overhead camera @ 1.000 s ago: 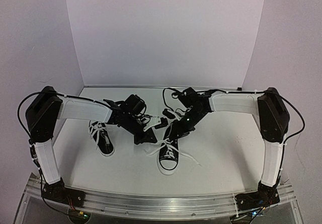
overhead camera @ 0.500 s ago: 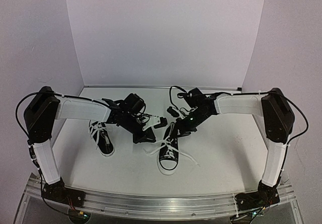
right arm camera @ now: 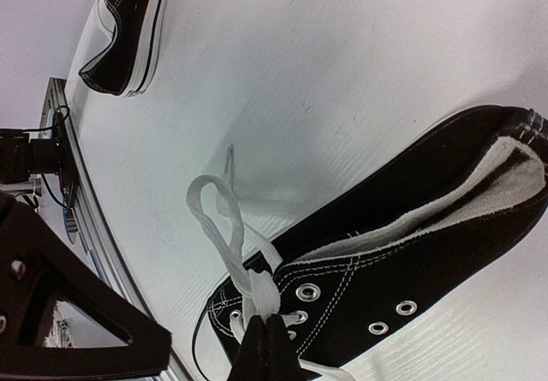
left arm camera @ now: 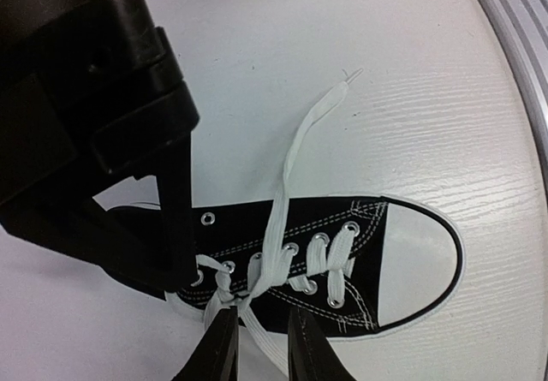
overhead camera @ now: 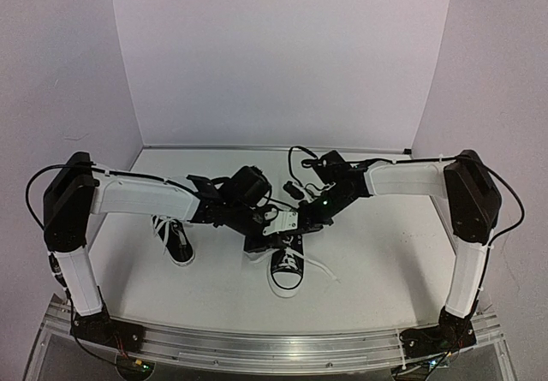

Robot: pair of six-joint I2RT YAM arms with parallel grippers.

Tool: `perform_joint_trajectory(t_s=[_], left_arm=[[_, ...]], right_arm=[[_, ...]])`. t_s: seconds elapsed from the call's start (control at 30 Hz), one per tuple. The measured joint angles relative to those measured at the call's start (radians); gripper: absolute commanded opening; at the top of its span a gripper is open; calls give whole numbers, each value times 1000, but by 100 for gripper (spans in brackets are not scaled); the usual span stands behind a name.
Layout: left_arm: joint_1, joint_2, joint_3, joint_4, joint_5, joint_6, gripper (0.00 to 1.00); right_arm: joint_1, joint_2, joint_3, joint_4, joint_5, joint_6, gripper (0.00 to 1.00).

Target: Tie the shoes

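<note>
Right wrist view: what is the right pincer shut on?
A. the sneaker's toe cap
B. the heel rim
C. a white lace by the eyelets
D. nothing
C: the right pincer has its tips pressed together on the white lace, right beside the top eyelets of the sneaker.

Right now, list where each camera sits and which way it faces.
Top external: above and behind the bases, looking down on the table; left arm and right arm meet over the middle shoe.
Left wrist: on the left arm, looking down on that shoe; left fingers at the bottom edge.
Right wrist: low, looking along the table past the shoe's side; right fingers shut on a lace, second shoe far behind.
Shared: both wrist views show the middle shoe's laces.
</note>
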Motion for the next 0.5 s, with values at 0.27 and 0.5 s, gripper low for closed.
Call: perform_joint_trajectory(t_s=[0.27,0.5], left_arm=[[-1,105,45,7,-24,29,24],[-3,149,76,7,-25,55,19]], right_arm=[[-1,0,-16,3,-5,-1,0],[-11,0,-18,6,-6,-1,0]])
